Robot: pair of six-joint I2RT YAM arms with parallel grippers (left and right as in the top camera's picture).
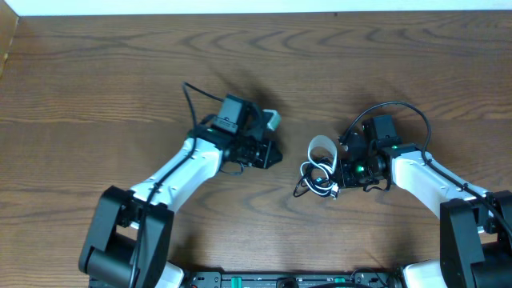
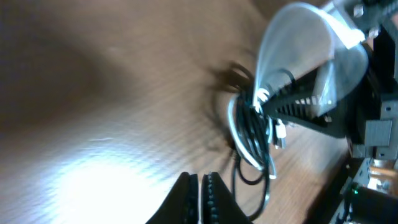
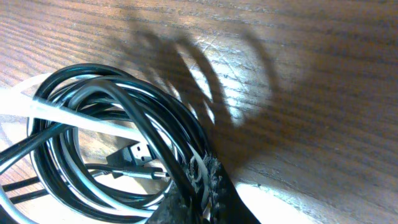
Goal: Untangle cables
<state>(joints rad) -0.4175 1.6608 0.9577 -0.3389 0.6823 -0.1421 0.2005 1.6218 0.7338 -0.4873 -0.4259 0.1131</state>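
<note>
The cables lie as one tangled bundle right of the table's middle. The white cable [image 1: 322, 145] arches up in a loop, and the black cable [image 1: 307, 181] coils beneath it. My right gripper [image 1: 338, 176] is shut on the bundle's right side. In the right wrist view, black cable [image 3: 124, 99] and white cable [image 3: 65, 114] strands run between the fingertips of my right gripper [image 3: 202, 180], with a USB plug [image 3: 134, 154] inside the coil. My left gripper [image 1: 277, 152] is shut on nothing, a little left of the bundle. In the left wrist view, my left gripper [image 2: 200, 182] points toward the black cable [image 2: 247, 137].
The wooden table [image 1: 120, 72] stretches wide around both arms, and its far edge meets a white strip [image 1: 240, 6]. Thick black arm cables [image 1: 192, 100] loop above each wrist. The right arm's body [image 2: 367, 124] fills the right side of the left wrist view.
</note>
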